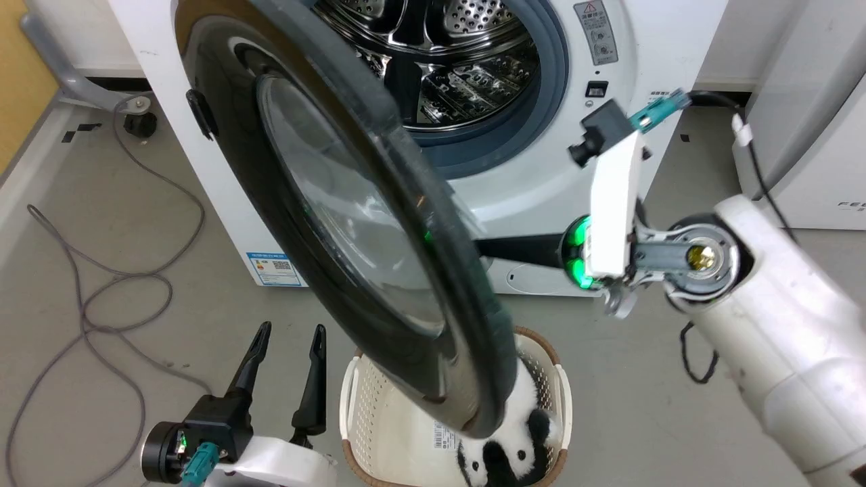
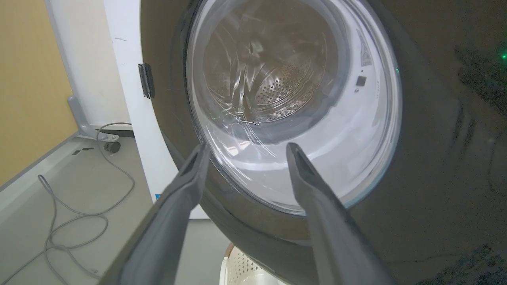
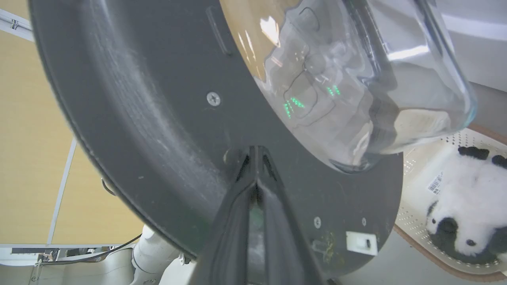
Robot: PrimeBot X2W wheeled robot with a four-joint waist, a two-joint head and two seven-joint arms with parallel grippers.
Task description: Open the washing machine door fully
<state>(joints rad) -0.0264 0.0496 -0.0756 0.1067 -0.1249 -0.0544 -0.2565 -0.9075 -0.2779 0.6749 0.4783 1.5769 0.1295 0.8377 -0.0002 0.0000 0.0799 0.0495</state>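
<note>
I see the large, round, glossy black washing machine door [image 1: 352, 223], with its clear bulging glass bowl window, standing well open from the big white front-loading washing machine [image 1: 521, 182]. It is attached at the machine's left side and angles out across the front, not folded back flat. Behind it the mouth is uncovered, showing the grey rubber ring [image 1: 551, 101] and the perforated steel drum [image 1: 460, 67]. A blue label sticker [image 1: 274, 265] sits low on the front's left.
</note>
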